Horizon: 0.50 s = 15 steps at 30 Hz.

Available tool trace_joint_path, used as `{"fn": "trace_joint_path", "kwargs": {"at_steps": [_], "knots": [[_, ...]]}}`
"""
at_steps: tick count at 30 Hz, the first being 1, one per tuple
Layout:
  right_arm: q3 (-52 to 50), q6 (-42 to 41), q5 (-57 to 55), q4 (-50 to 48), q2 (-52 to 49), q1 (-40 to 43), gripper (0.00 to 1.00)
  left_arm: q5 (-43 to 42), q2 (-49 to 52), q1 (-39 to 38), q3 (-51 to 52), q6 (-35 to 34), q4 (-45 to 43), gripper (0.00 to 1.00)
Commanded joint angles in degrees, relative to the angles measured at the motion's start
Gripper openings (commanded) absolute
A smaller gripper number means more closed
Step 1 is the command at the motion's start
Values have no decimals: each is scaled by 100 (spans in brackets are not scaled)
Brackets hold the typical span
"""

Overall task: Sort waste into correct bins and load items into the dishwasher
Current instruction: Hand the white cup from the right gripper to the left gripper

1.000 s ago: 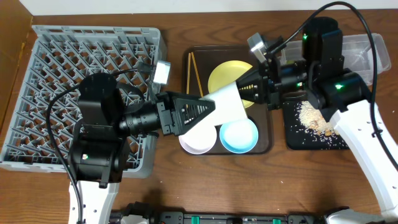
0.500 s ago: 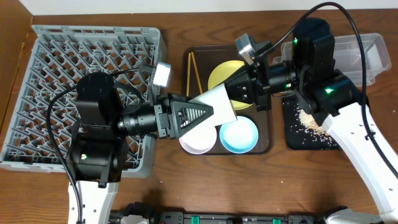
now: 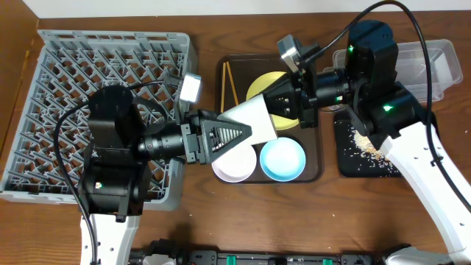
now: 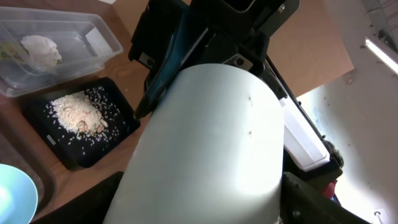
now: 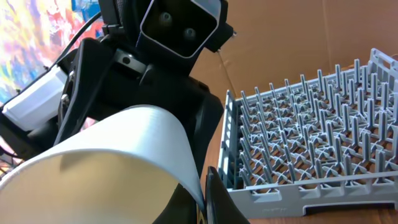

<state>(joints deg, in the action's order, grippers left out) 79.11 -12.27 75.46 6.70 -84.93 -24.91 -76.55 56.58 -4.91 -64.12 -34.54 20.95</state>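
Observation:
A white cup (image 3: pixel 254 121) is held over the brown serving tray (image 3: pixel 318 158), between both arms. My left gripper (image 3: pixel 235 132) is shut on its body (image 4: pixel 211 143). My right gripper (image 3: pixel 283 110) pinches its rim (image 5: pixel 208 202). Under it lie the pale yellow plate (image 3: pixel 263 85), the pinkish-white bowl (image 3: pixel 234 165), the light blue bowl (image 3: pixel 282 160) and the chopsticks (image 3: pixel 229 85). The grey dish rack (image 3: pixel 88 81) stands at the left. The white tissue (image 4: pixel 40 48) lies in the clear tub (image 3: pixel 434 62). The black tray (image 3: pixel 368 158) holds crumbs.
The beige crumb heap (image 4: pixel 74 112) lies on the black tray. The right arm reaches over the black tray and the tub's left end. The left arm's base stands over the rack's front right corner. The rack's pegs (image 5: pixel 311 143) fill the right of the right wrist view.
My right gripper and the white cup have shifted a little to the left and up over the serving tray. The left arm has hardly moved.

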Motion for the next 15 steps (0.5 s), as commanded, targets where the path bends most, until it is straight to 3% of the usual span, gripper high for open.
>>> {"fn": "trace_joint_path", "kwargs": {"at_steps": [1, 2, 7, 12, 13, 15], "knots": [[48, -315, -739, -118, -52, -68, 1, -256, -11, -63, -52, -9, 52, 74], [48, -317, -752, -122, -52, -68, 1, -256, -11, -63, -52, -9, 50, 75], [48, -317, -680, -109, -52, -68, 1, -225, -11, -61, -52, -9, -186, 50], [48, -317, -575, -87, -52, -68, 4, 240, -22, -63, -52, -7, -354, 49], [48, -315, -575, -90, -52, -68, 8, 330, -22, -63, -52, -7, -354, 49], [48, -317, -573, -90, -52, -66, 27, 516, -22, -61, -52, 46, -354, 49]]}}
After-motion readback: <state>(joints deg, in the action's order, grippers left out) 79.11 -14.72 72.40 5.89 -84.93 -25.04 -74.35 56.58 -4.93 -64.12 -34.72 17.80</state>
